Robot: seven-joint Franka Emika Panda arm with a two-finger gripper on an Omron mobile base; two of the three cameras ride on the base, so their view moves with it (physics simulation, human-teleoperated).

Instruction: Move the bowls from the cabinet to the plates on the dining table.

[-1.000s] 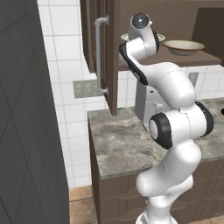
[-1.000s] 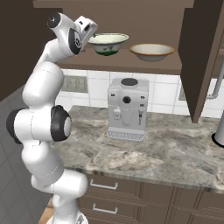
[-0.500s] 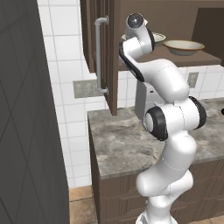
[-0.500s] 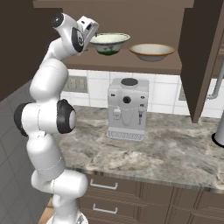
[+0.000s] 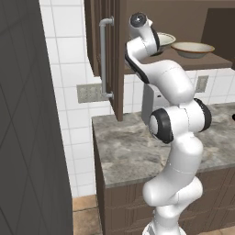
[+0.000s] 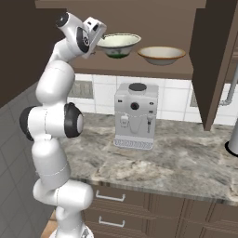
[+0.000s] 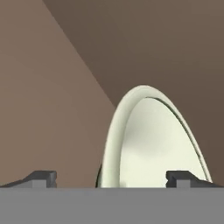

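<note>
White wall tiles (image 5: 69, 55) behind; grey-brown mottled stone surface (image 6: 186, 158) below, carried on dark brown drawer units (image 6: 139, 214) with silver pulls. Dark brown wall cabinet (image 6: 139, 14) stands open, its panelled door (image 5: 114, 55) swung out with a long silver bar handle (image 5: 104, 57).

On the cabinet shelf (image 6: 148, 69) sit two bowls, side by side, near each other but apart:
- cream-white bowl (image 6: 118, 44) — deep, greenish inside, thin dark rim, on the arm's side.
- tan bowl (image 6: 161, 54) — shallower, brownish rim, farther from the arm.

A white-and-grey coffee machine (image 6: 135, 116) stands on the surface directly under the shelf.

Arm reaches up to shelf level. Gripper (image 7: 111, 179) sits just beside the cream-white bowl's rim; in the right base view the hand (image 6: 93, 35) is at the bowl's left edge. In the hand view the bowl appears rolled on edge, its rim and pale inside rising between the two fingers (image 7: 41, 177) — one tip outside the rim, the other over the bowl's inside. Fingers spread wide, released, nothing gripped. Whether the hand touches the bowl's rim cannot be told.

Both bowls rest on the shelf.
</note>
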